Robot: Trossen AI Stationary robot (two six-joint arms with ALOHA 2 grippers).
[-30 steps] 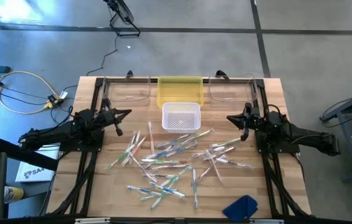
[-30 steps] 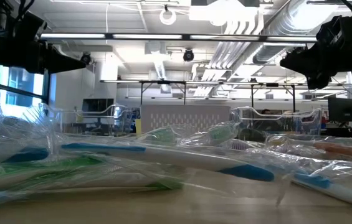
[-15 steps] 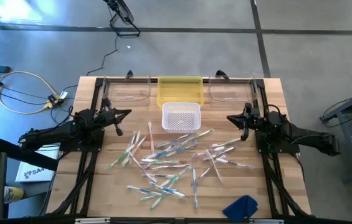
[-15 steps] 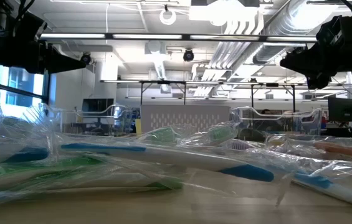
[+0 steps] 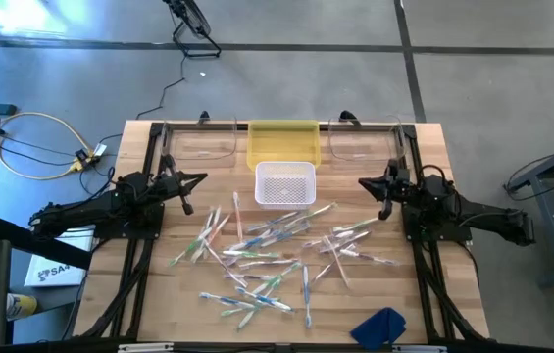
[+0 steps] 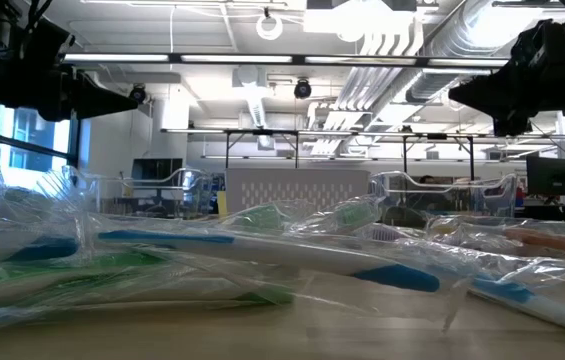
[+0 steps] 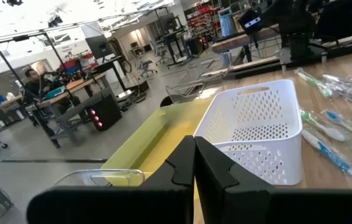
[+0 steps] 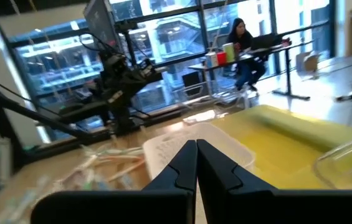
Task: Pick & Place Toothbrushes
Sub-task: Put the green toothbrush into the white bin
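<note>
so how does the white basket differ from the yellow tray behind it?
The white basket has perforated walls and base; the yellow tray is smooth and translucent. The basket sits nearer the toothbrushes, while the tray lies at the table's far edge. In the high view the basket looks smaller than the tray. Both are rectangular, open-topped, centred between the arms, and hold no toothbrushes.

I note a matt, grained wood table (image 5: 149, 294), toothbrushes (image 5: 257, 257) in glossy, crinkled clear wrap, a perforated white plastic basket (image 5: 285, 183), a translucent yellow plastic bin (image 5: 282, 143), and a blue cloth (image 5: 379, 326) at the near right corner.
</note>
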